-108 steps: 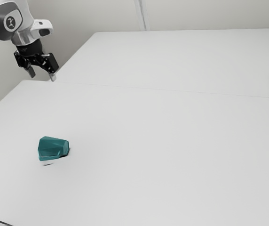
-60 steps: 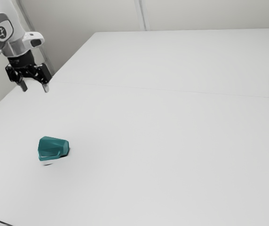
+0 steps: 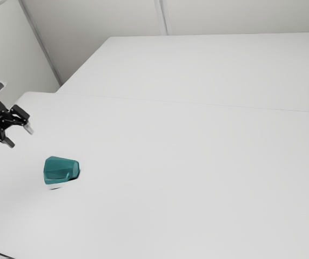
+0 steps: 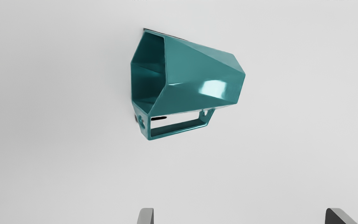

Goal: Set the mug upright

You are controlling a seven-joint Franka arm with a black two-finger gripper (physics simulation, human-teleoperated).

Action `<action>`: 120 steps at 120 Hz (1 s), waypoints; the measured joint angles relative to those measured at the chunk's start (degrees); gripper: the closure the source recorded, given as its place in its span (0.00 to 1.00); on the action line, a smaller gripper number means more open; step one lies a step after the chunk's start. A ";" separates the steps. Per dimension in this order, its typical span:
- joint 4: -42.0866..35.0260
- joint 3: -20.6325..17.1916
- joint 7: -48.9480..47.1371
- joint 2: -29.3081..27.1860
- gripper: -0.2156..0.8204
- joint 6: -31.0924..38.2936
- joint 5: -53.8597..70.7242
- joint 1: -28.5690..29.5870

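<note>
The mug (image 3: 60, 170) lies on its side on the white table (image 3: 170, 178), near the edge at the exterior view's left, well apart from the far edge. Its open mouth (image 4: 148, 70) faces the exterior view's left, its narrower base the right. In the wrist view, the handle (image 4: 179, 127) juts from the body on the side toward the fingertips. The black gripper (image 3: 20, 137) hangs near the mug, toward that same left edge, its two fingers spread wide, apart from the mug.
</note>
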 joint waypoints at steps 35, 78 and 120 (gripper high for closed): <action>-0.32 0.08 14.74 6.83 0.21 0.62 -10.10 6.10; -3.19 0.22 30.70 13.09 0.21 3.63 -17.29 6.27; -4.05 0.16 41.32 17.48 0.21 5.45 -23.97 6.38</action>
